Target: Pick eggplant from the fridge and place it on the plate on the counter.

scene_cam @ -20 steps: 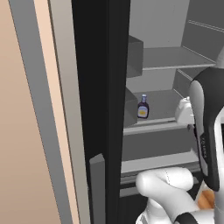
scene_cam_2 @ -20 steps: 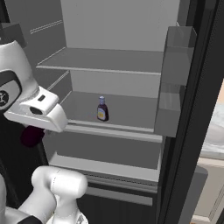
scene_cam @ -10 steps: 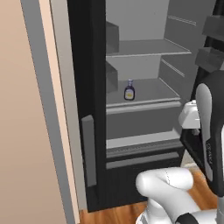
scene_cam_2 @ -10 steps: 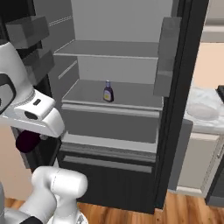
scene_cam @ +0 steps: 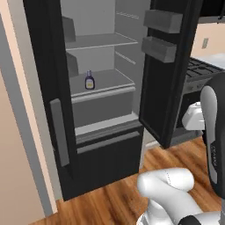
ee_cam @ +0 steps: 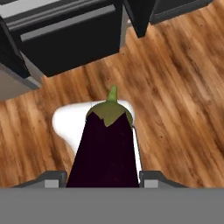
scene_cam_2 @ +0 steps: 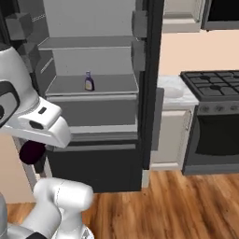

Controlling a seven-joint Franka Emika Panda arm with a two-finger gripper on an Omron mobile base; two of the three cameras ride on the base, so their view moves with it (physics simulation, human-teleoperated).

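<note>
Looking over the left base view, the fridge [scene_cam: 105, 88] stands open with a small bottle [scene_cam: 89, 81] on its shelf, its right door [scene_cam: 169, 70] swung out toward the stove [scene_cam: 200, 70]; I judge that door the main hazard, since it could be clipped by the arm on any swing toward the counter. From the right base view, the eggplant [scene_cam_2: 31, 152] hangs dark under the white hand, and the counter [scene_cam_2: 175, 91] with the plate [scene_cam_2: 169, 91] lies well off beyond the door's edge. Along the hand view, the gripper [ee_cam: 105, 177] is clamped on the eggplant [ee_cam: 105, 148], whose long axis runs away from the fingers, green stem outermost, over bare wood floor [ee_cam: 175, 87]; a slip there would mean a drop.
</note>
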